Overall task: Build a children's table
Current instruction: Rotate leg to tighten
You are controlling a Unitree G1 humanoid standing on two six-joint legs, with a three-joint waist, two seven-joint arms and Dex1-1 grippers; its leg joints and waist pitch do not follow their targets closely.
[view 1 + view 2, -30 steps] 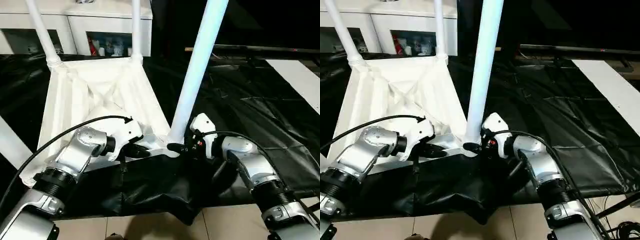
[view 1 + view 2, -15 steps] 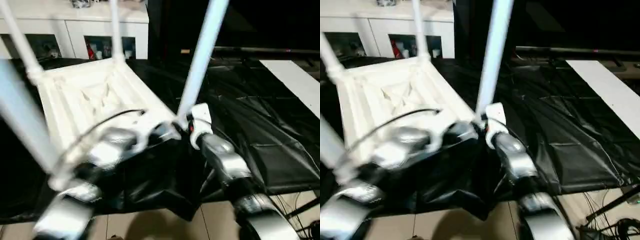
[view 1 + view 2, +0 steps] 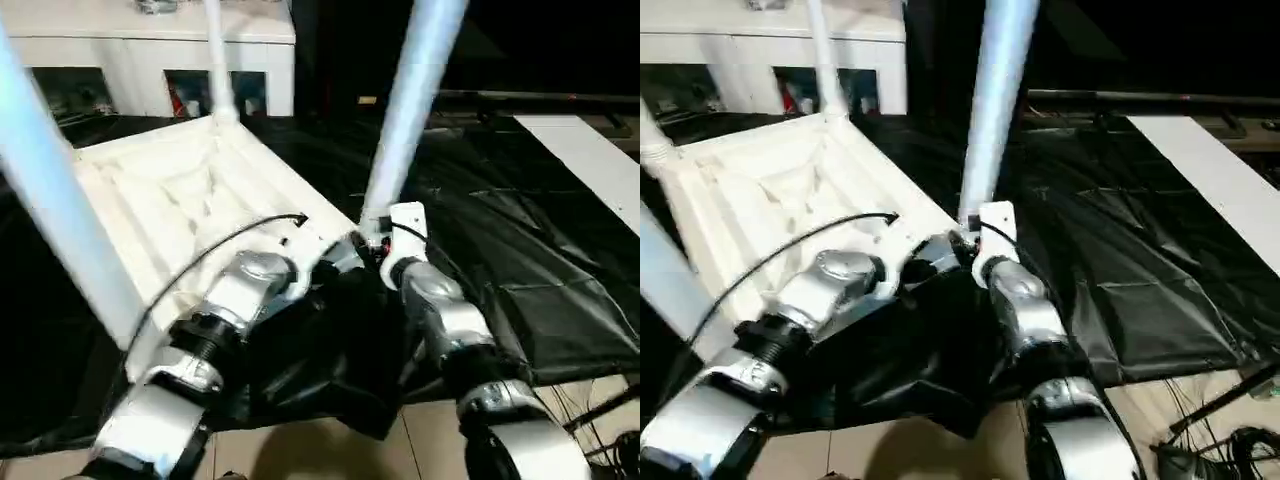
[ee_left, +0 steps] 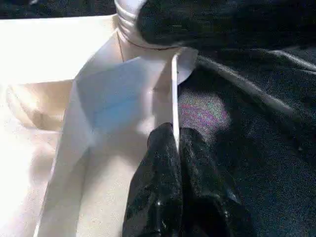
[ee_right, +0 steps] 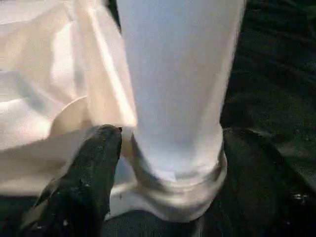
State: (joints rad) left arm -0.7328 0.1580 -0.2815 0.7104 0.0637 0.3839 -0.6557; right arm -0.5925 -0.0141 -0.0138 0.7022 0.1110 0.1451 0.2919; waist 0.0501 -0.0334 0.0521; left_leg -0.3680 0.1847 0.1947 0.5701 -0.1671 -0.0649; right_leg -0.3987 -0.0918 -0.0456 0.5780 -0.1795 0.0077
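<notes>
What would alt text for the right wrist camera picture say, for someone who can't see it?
A thick white table leg stands in a round corner socket of the white plastic tabletop, seen close up. The right hand's two black fingers sit on either side of the leg's base, with black sheeting behind.

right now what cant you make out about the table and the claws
- Leg tops: the near leg and the others run off the upper edge in the head views.
- How deep the near leg sits in its socket: the collar hides the joint in the right wrist view.
- Tabletop near-left corner: covered by the left arm and a blurred leg.
- Right claw grip: fingers flank the leg base; contact unclear.
- Cabinet contents: too small.
</notes>
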